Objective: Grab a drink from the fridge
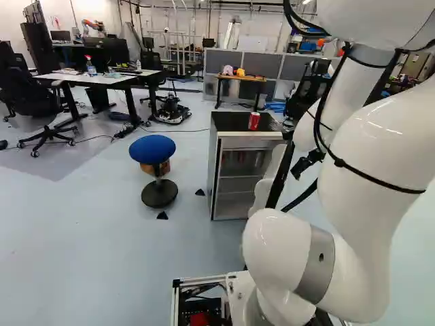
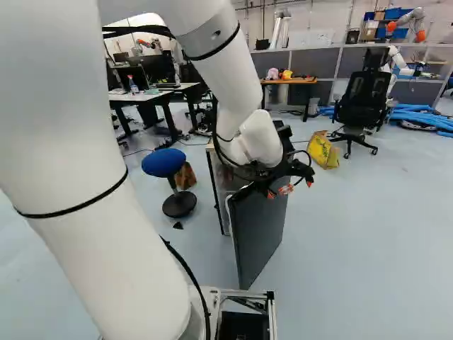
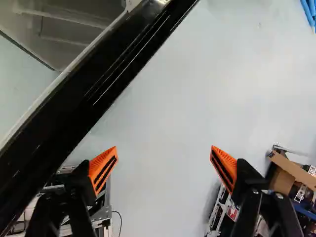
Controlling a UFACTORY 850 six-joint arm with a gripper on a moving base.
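The gripper (image 2: 290, 189) is over the top of the open fridge door (image 2: 259, 230) in the right base view, on its outer side. In the wrist view the gripper (image 3: 164, 165) stands open with bare floor between its orange pads; the black door edge (image 3: 94, 81) runs slantwise beside one finger, and whether they touch I cannot tell. The fridge (image 1: 226, 187) faces the base with its front open and shelves showing. On its black top stands a red can (image 1: 254, 121). Small items inside, one reddish, are too dim to make out.
A blue stool (image 1: 152, 149) on a round black foot stands beside the fridge. Desks (image 1: 102, 79) are farther back, as is a wooden table (image 2: 289, 81). Beyond the door are a black office chair (image 2: 363, 106) and a yellow bag (image 2: 323, 150). Another robot (image 2: 410, 21) is at the back.
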